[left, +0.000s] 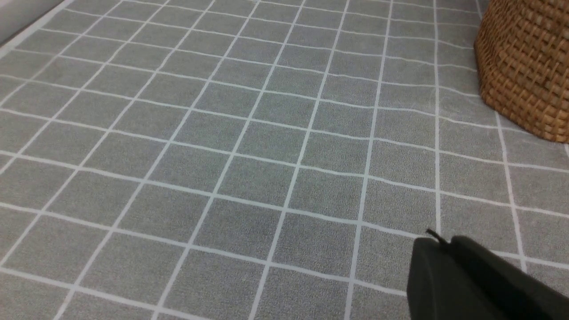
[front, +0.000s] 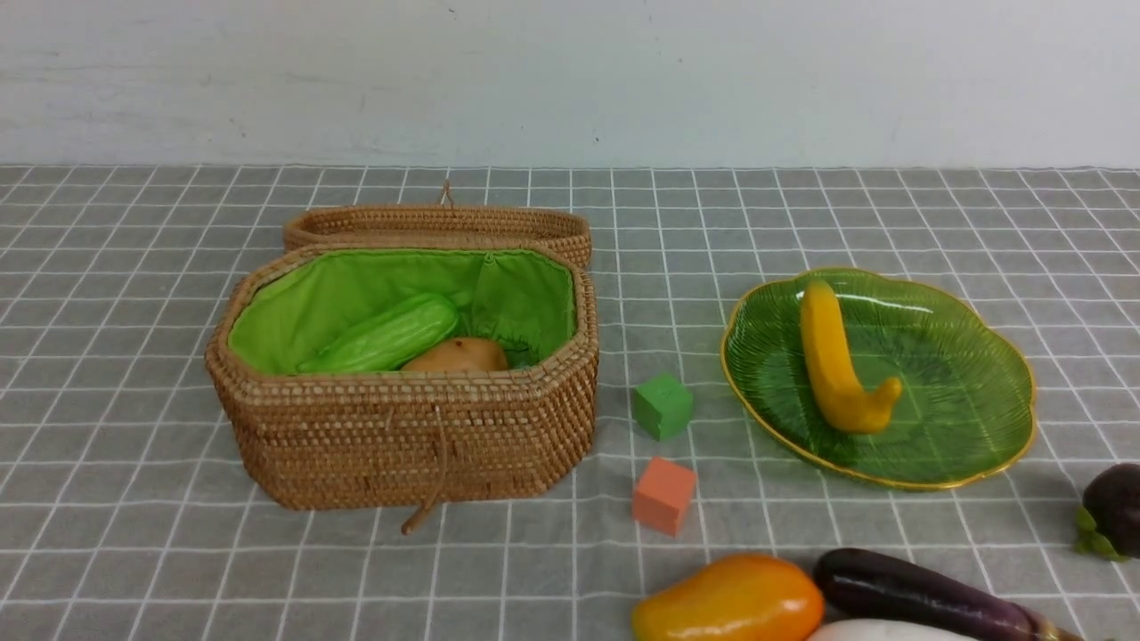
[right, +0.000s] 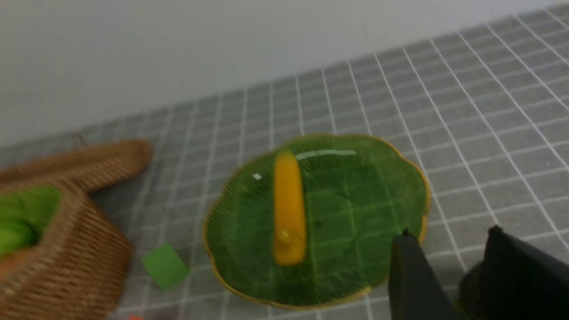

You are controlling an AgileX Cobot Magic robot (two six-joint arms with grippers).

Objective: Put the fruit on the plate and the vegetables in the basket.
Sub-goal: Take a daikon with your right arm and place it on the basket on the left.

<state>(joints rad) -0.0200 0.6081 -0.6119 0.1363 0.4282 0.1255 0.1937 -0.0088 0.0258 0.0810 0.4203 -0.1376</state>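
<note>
Inside the woven basket [front: 401, 436] lie the pale green gourd [front: 383, 336] and the brown potato [front: 456, 356]. A banana [front: 833, 361] rests on the green glass plate [front: 962, 392]. Near the front edge are the mango [front: 730, 601], the purple eggplant [front: 917, 592] and the white vegetable [front: 882, 630]. The mangosteen [front: 1118, 507] shows at the right border. In the right wrist view, my right gripper [right: 449, 232] is part open and empty in front of that mangosteen [right: 471, 289], beside the plate [right: 355, 200]. My left gripper [left: 438, 242] is shut and empty over bare cloth, left of the basket [left: 529, 66].
A green cube [front: 663, 405] and an orange cube [front: 663, 495] sit between basket and plate. The basket's lid [front: 436, 223] lies open behind it. A grey checked cloth covers the table, and a white wall stands at the back.
</note>
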